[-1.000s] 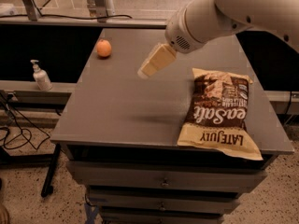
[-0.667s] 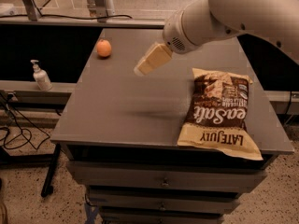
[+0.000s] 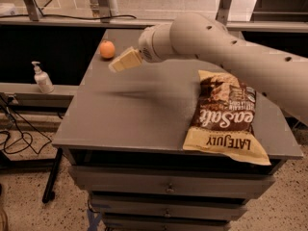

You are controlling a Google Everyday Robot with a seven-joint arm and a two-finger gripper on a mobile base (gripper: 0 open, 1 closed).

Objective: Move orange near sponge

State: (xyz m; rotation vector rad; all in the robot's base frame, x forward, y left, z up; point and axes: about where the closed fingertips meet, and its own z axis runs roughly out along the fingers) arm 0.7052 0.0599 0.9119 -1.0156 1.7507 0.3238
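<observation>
Gripper: held above the far left part of the table; whether open or closed cannot be told. Orange: set near the table's far left corner, just beside the gripper. Chip bag: laid at the front right.

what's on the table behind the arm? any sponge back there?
No sponge in view. The arm covers the table's far right part, so what lies there is hidden. Left of it the orange shows, with the gripper near it, not touching.
</observation>
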